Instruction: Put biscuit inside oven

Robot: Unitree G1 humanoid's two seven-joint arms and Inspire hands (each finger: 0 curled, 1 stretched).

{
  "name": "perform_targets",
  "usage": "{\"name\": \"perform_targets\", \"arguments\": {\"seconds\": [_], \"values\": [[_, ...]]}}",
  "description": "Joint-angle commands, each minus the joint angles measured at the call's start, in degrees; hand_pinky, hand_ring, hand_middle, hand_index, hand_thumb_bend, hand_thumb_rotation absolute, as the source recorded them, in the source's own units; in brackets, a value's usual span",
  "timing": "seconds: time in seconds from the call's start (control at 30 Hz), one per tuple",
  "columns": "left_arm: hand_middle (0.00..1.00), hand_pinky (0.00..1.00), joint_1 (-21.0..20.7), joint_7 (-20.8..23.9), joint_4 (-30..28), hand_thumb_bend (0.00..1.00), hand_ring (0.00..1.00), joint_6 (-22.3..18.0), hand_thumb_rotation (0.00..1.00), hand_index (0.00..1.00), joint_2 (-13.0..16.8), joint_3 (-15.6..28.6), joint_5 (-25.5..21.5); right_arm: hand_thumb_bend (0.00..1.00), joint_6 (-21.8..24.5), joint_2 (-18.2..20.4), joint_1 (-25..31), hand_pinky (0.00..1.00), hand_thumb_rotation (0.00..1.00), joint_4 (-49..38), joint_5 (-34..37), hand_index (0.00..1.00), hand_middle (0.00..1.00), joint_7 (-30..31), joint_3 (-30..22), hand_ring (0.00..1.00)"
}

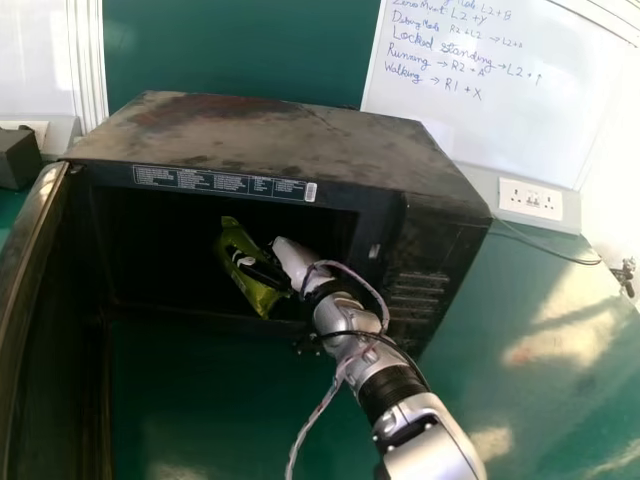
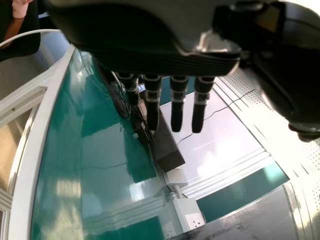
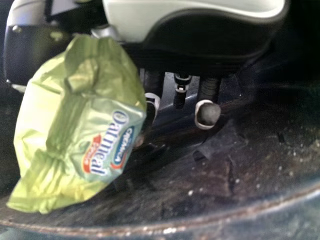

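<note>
In the head view my right hand (image 1: 292, 262) reaches through the open front of the black oven (image 1: 440, 225), its fingers round the green biscuit packet (image 1: 258, 290). The right wrist view has the crinkled packet (image 3: 80, 130) held against my right hand (image 3: 207, 111), above the dark, speckled oven floor (image 3: 235, 175); part of the grip is hidden behind the packet. My left hand (image 2: 177, 102) is off to the side in the left wrist view, fingers straight and holding nothing.
The oven door (image 1: 30, 270) stands open at the left. A dark box (image 1: 18, 158) is beyond it on the green table (image 1: 540, 350). At the right are a wall socket (image 1: 530, 198) and a cable; a whiteboard (image 1: 490, 90) stands behind.
</note>
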Motion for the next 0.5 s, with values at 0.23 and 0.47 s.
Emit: {"name": "perform_targets", "arguments": {"seconds": [0.23, 0.47], "values": [[0.50, 0.26, 3.53, 0.46, 0.06, 0.64, 0.37, -0.85, 0.68, 0.83, -4.63, -0.63, 0.84, 0.56, 2.62, 1.36, -4.43, 0.01, 0.00, 3.00, 0.13, 0.11, 0.08, -2.05, -0.35, 0.05], [0.80, 0.63, 3.66, 0.64, 0.24, 0.66, 0.76, -0.96, 0.70, 0.83, -4.69, -0.73, -0.23, 0.57, 3.45, 1.79, -6.06, 0.01, 0.00, 4.76, -0.89, 0.11, 0.08, -1.68, 0.73, 0.05]]}}
